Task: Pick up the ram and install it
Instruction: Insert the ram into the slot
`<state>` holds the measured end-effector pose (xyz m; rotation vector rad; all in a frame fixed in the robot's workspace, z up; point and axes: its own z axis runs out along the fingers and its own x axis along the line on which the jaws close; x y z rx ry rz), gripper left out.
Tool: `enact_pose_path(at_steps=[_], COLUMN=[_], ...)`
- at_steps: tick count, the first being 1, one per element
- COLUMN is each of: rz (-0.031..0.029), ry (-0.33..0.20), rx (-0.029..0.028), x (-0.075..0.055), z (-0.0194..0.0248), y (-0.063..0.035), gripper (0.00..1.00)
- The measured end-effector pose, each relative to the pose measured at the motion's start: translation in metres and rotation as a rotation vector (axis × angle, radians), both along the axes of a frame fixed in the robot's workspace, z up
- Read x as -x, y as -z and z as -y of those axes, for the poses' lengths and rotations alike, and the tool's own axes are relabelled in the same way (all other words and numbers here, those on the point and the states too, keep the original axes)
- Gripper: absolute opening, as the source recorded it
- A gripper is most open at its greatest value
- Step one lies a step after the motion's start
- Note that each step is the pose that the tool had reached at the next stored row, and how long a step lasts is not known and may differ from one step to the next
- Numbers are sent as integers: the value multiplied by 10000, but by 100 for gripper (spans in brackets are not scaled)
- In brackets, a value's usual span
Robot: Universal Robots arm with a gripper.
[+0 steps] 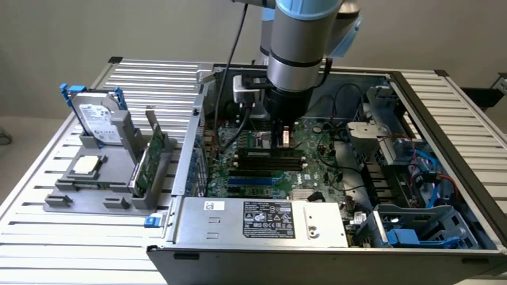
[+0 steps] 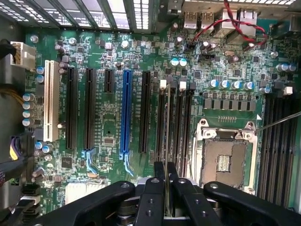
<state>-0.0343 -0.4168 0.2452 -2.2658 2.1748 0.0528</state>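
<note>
- Where the wrist view looks down along the gripper (image 2: 166, 169), its two black fingers (image 2: 153, 197) stand closed on the ram (image 2: 167, 193). The ram is seen edge-on as a thin strip between them, so its chips and label cannot be made out.
- In the exterior view the arm (image 1: 297, 53) hides most of the held stick. It hangs over the black memory slots (image 2: 175, 117); whether it touches one cannot be judged.
- To one side of those slots sits the CPU socket (image 2: 225, 160), with its contact field exposed. To the other side lie a blue expansion slot (image 2: 125, 113) and a white slot (image 2: 51, 101), all on the motherboard (image 2: 108, 136).
- The computer case (image 1: 237, 249) lies open on its side. It holds the board, a power supply (image 1: 262, 218) at the near wall and a blue drive caddy (image 1: 404, 237) at the exterior view's right.
- Outside the case, at the exterior view's left, a grey fixture (image 1: 87, 202) rests on the slatted table (image 1: 47, 237). It carries an upright hard drive (image 1: 99, 124), a flat processor (image 1: 85, 166) and a green expansion card (image 1: 151, 157) on edge.
</note>
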Motion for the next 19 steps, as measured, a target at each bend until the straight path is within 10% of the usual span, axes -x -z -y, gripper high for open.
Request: enact_pose_path(at_steps=[19], rz=[72], ry=[23], rx=[-2], x=[-19], z=[9], y=[155], gripper=[14])
